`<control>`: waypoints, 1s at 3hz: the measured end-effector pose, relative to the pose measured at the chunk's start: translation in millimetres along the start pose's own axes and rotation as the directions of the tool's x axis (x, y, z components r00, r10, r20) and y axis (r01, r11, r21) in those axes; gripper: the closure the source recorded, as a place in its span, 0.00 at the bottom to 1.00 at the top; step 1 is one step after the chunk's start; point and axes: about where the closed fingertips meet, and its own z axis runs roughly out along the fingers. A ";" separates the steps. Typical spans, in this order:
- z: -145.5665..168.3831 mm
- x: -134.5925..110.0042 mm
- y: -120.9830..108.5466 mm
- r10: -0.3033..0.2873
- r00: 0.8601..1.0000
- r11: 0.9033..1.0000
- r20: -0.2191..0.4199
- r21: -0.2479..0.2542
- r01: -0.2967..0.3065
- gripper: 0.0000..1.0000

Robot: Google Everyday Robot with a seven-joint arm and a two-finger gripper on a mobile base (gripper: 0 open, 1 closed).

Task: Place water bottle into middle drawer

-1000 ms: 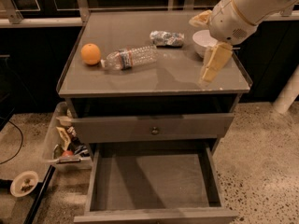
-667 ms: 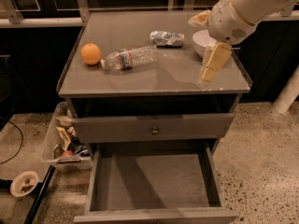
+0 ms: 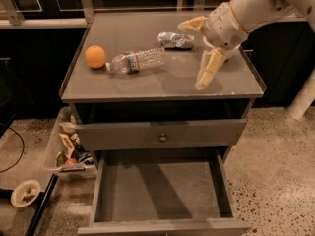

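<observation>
- On the cabinet top [image 3: 123, 90], the bottle [image 3: 137, 61] lies on its side, not yet grasped.
- Gripper [image 3: 192, 55] hangs over the top's right side, spread wide and holding nothing, apart from the bottle.
- Drawer [image 3: 157, 188] below stands pulled out, likely to receive it.
- Orange [image 3: 95, 56] just beside the cap and packet [image 3: 175, 40] near the base crowd a grasp.
</observation>
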 end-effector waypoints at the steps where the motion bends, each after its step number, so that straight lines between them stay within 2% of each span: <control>1: 35.5 -2.0 -22.0 -0.059 0.976 0.995 0.211 -0.068 0.075 0.00; 2: 52.7 -8.5 -46.3 -0.081 0.934 0.991 0.347 -0.074 0.113 0.00; 3: 55.6 -15.2 -78.4 -0.045 0.952 0.998 0.302 -0.034 0.057 0.00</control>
